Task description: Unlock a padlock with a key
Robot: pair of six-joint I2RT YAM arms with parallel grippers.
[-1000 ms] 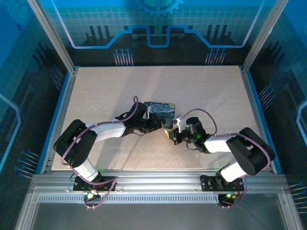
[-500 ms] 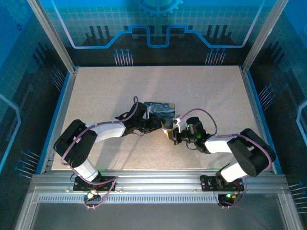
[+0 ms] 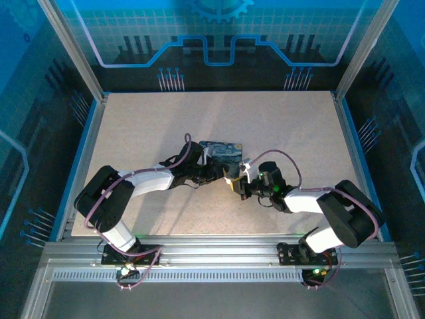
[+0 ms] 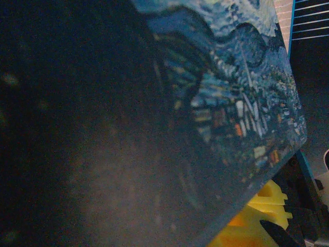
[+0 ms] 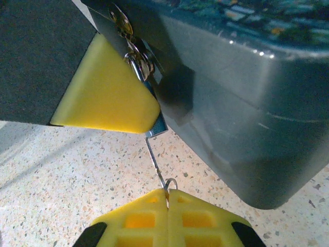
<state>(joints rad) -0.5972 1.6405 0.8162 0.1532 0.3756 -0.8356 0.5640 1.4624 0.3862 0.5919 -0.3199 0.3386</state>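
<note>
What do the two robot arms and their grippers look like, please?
Both the left arm and the right arm have white links with black joints, and a thin purple cable loops along each. The right gripper has yellow fingers with a square grid pattern, on black mounts.

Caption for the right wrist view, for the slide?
Right gripper pinches the key, its tip at the padlock hanging on the tin.

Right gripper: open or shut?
Shut. The right gripper has its yellow fingertips pressed together, no gap, pinching the key below the padlock.
</note>
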